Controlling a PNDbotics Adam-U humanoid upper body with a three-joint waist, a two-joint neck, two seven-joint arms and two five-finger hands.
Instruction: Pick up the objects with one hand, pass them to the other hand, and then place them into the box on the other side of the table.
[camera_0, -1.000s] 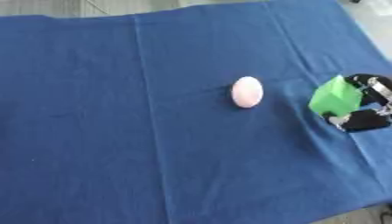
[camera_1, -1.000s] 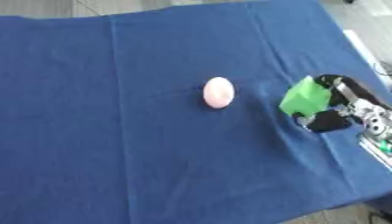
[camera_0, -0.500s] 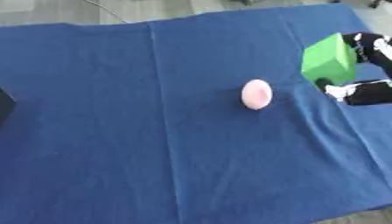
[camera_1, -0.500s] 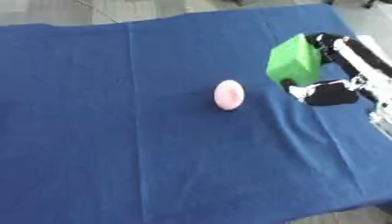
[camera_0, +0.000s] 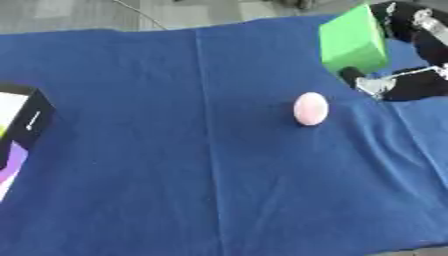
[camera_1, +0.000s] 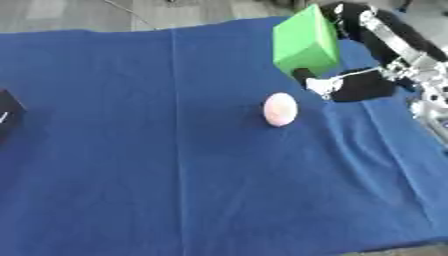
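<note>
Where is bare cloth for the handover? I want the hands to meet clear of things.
Bare blue cloth runs between the box at the left edge and the pink ball, and across the whole near side. It is crowded at the far right, where the right hand holds the green block.

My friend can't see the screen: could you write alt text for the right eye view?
The robot's right hand holds a green block above a blue cloth-covered table. A pink ball lies on the cloth near the middle, and a black box's corner shows at the left edge.
</note>
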